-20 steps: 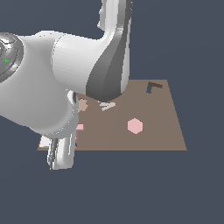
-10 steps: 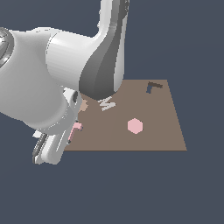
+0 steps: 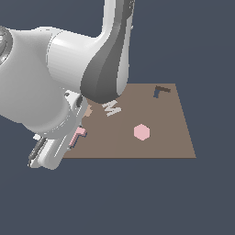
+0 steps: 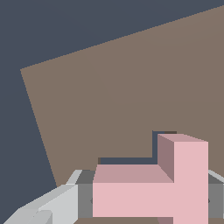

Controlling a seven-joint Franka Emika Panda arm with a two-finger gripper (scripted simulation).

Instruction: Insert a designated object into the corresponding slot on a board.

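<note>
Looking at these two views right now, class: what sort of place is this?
Most likely a simulated shape-insertion testbench: a flat brown board floating on a featureless blue-grey backdrop, flat shapes like the pink hexagon, and a smooth rendered robot arm over a pink T piece.

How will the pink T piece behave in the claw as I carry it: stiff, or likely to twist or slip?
The pink T piece looks like a solid block with crisp edges, so probably rigid. Its flat sides suit the claw, which appears to clamp its stem; slipping seems unlikely. The crossbar overhangs one end, so it might pivot slightly if bumped against the board.

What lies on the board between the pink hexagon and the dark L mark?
Nothing: in the exterior view, only bare board separates the pink hexagon from the dark L mark.
</note>
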